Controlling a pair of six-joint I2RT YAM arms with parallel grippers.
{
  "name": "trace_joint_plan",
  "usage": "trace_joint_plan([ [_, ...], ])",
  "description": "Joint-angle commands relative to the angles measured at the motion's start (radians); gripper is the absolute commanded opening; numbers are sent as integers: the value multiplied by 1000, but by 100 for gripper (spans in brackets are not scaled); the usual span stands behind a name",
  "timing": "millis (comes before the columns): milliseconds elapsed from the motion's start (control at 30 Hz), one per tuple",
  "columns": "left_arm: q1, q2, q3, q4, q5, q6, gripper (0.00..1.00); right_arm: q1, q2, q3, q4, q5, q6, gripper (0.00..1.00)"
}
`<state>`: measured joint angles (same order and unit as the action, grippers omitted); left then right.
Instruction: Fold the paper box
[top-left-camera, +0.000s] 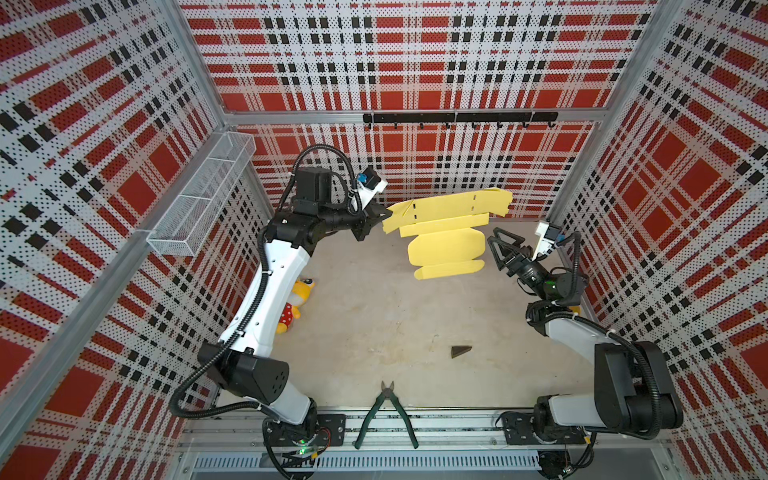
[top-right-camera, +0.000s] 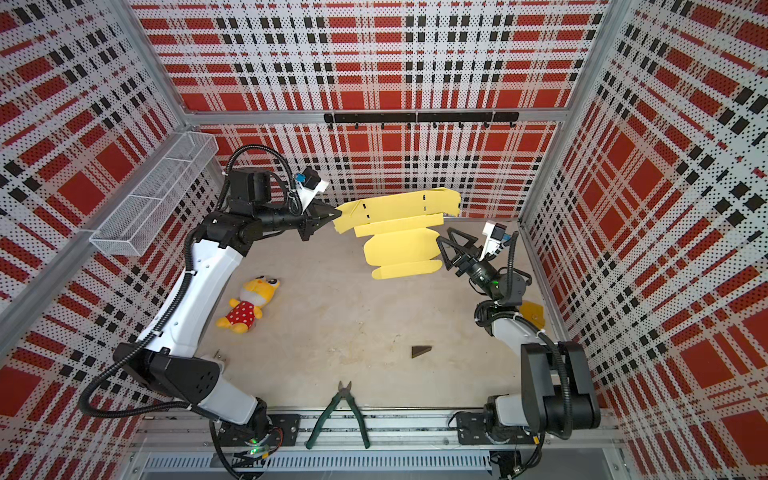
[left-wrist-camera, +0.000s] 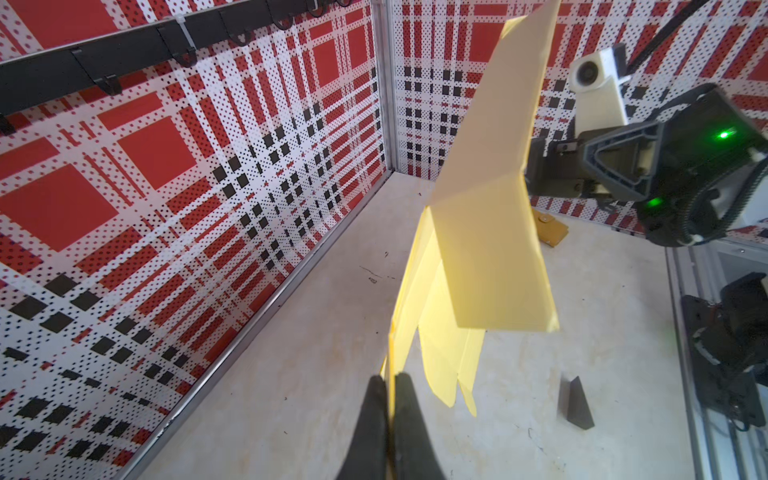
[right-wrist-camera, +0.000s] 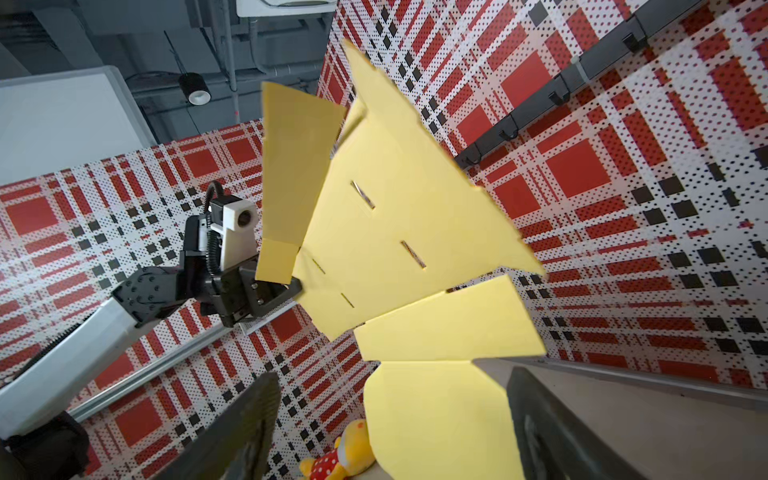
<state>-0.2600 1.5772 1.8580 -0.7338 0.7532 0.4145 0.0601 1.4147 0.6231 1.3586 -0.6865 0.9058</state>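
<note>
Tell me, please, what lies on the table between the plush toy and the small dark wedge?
Nothing: that stretch of table is bare between the plush toy and the dark wedge, as a top view shows.

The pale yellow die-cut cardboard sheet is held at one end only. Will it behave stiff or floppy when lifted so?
Likely floppy at its creases: the pale yellow cardboard sheet, pinched at one end by the left gripper, lets its lower panels hang down. Probably light, since that single pinch carries it. A push would likely swing it.
</note>
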Motion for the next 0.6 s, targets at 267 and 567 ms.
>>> trace_joint_plan([
  [267, 1, -33, 24, -21, 93, -37, 0, -5, 82, 155, 61, -157, -53, 85],
  [567, -5, -31, 13, -19, 109, -42, 0, 17, 117, 252, 61, -211, -2, 59],
])
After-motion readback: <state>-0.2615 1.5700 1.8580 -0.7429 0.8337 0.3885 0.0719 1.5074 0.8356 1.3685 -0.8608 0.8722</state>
